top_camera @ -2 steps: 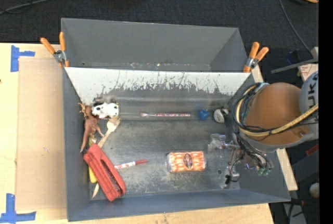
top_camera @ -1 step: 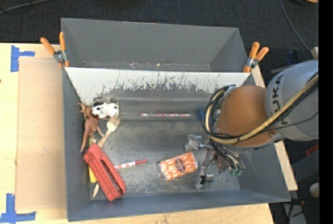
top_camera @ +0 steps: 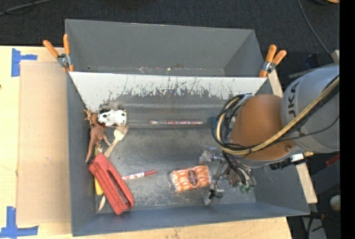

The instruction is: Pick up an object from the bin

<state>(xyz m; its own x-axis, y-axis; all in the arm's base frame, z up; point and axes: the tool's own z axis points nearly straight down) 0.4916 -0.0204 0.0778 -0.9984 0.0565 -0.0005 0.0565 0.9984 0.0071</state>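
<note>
Orange-and-white patterned packet [top_camera: 190, 178], possibly a wrapped snack, with a dark ring at its middle, lay on the floor of the grey bin [top_camera: 166, 146] just to the left of the gripper [top_camera: 214, 191]. Its right end was next to the gripper's tip. The gripper hung low over the near right part of the bin, below the arm's orange wrist cover [top_camera: 260, 127] and its loops of black cable [top_camera: 224, 121]. Whether it was released or clenched could not be told, since its tip showed as a dark tangle against the floor.

Farther left of the gripper, beyond the packet, a thin red-and-white stick [top_camera: 138, 175] lay flat on the floor. Well apart from the gripper, by the left wall, a flat red case [top_camera: 113, 183] lay on a slant. Beyond it, toward the far left corner, were a brown dinosaur figure [top_camera: 95, 135], a wooden fork [top_camera: 115, 141] and a small black-and-white cow figure [top_camera: 113, 117]. A slim pen [top_camera: 176, 122] lay along the foot of the far wall, up and to the left of the gripper.
</note>
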